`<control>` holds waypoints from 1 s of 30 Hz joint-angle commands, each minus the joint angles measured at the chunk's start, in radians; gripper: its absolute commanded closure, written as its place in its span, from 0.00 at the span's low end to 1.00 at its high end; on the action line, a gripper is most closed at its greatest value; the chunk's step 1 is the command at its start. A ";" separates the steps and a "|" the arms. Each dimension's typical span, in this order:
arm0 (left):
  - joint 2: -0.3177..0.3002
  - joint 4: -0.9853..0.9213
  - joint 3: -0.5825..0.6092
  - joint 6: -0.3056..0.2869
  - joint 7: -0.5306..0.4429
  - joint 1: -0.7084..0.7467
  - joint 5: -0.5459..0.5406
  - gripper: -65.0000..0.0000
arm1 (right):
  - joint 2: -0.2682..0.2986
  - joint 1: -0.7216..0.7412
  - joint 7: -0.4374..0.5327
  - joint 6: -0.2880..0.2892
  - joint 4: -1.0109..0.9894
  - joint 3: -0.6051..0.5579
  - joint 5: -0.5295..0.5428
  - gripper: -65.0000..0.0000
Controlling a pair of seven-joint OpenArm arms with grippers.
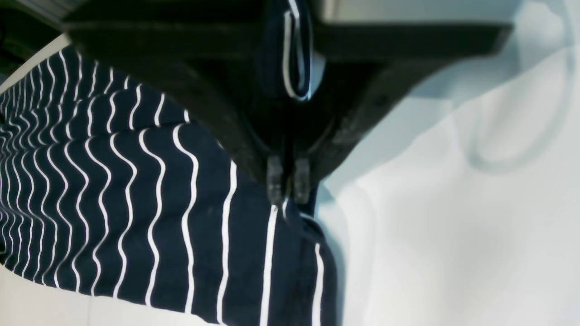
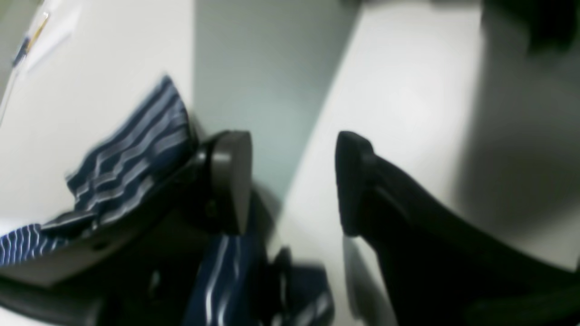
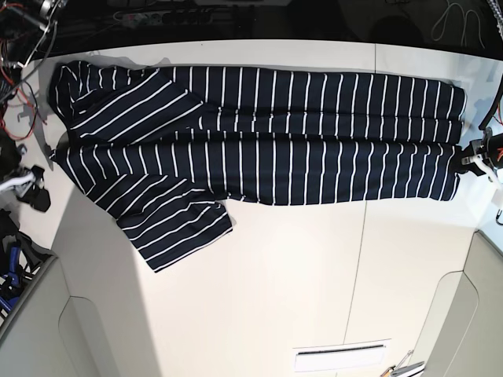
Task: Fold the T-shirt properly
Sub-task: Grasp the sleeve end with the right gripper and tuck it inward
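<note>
The T-shirt (image 3: 259,145), dark navy with thin white stripes, lies stretched across the white table (image 3: 314,267), folded lengthwise, with one sleeve (image 3: 177,228) sticking out toward the front left. My left gripper (image 3: 470,157) is at the shirt's right end. In the left wrist view my left gripper (image 1: 287,183) is shut on the edge of the T-shirt (image 1: 136,203). My right gripper (image 3: 33,188) stands just off the shirt's left end. In the blurred right wrist view my right gripper (image 2: 292,181) is open with nothing between its fingers, and the T-shirt (image 2: 131,149) lies beside its left finger.
Cables and wires (image 3: 20,47) clutter the back left corner off the table. A white slotted plate (image 3: 342,357) sits at the table's front edge. The table ends close to both grippers, at the left and right sides.
</note>
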 commanded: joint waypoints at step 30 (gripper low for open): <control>-0.031 0.013 -0.007 -0.008 -0.006 -0.016 -0.015 1.00 | -0.243 0.285 0.187 -0.015 -0.331 -0.341 -0.259 0.57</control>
